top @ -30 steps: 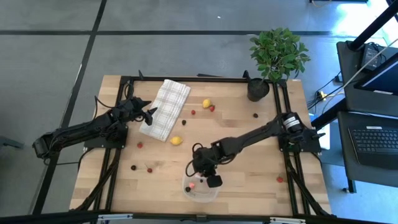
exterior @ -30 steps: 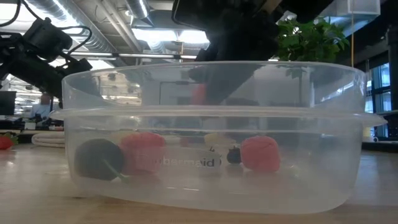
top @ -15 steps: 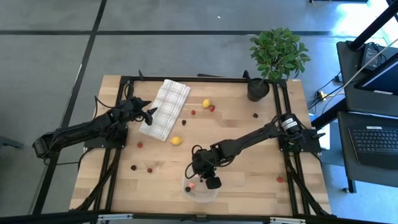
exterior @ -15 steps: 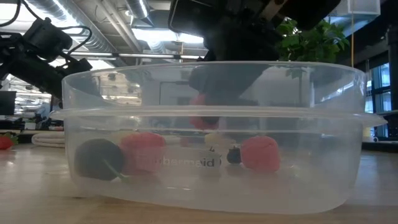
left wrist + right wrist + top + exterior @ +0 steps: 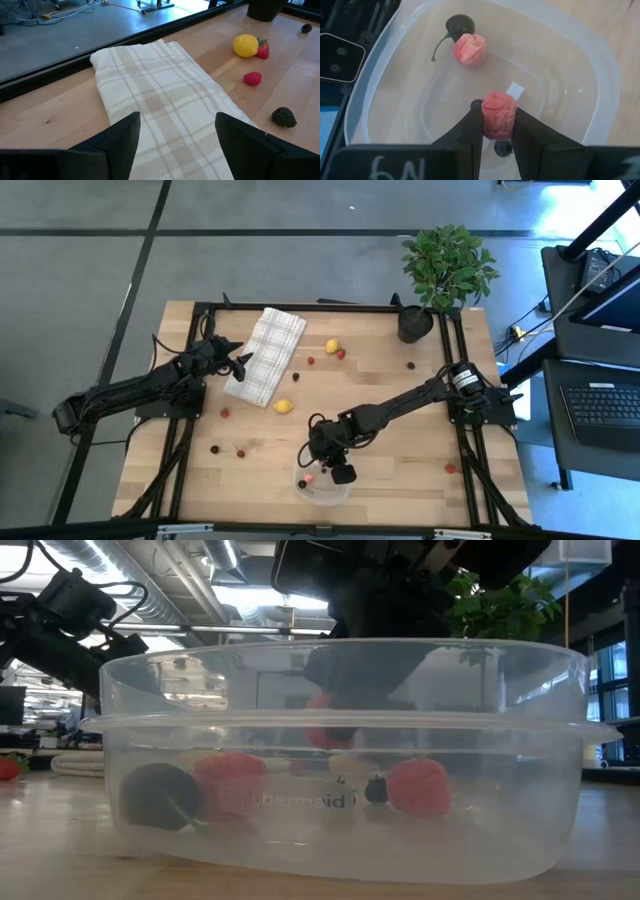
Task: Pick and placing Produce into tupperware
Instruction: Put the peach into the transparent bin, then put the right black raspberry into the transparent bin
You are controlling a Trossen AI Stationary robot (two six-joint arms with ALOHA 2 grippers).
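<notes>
The tupperware (image 5: 322, 483) is a clear round container near the table's near edge. It holds a dark cherry with a stem (image 5: 459, 24), a pink berry (image 5: 469, 49) and a small dark piece (image 5: 502, 148). My right gripper (image 5: 322, 468) reaches down into it, shut on a pink-red berry (image 5: 499, 114). The low view shows that berry (image 5: 328, 730) above the container's floor. My left gripper (image 5: 177, 140) is open and empty above the checked cloth (image 5: 265, 355). Two yellow lemons (image 5: 332, 346) (image 5: 284, 406) and loose red and dark berries lie on the table. My right gripper pinches the pink-red berry by its two opposite sides (image 5: 487, 117) between the two fingertips (image 5: 476, 120). The fingers point down into the tupperware from above. The berry is clear of the container's floor, above the pieces lying there.
A potted plant (image 5: 445, 270) in a black pot (image 5: 414, 323) stands at the far right corner. Red berries lie at the right (image 5: 451, 469) and left (image 5: 225, 413), and dark ones at the near left (image 5: 214, 448). Black frame rails (image 5: 462, 380) run along both table sides.
My right gripper has gone down into the tupperware with the pink-red berry still between its fingers, then has kept still. The berry now sits lower, below the container's rim.
</notes>
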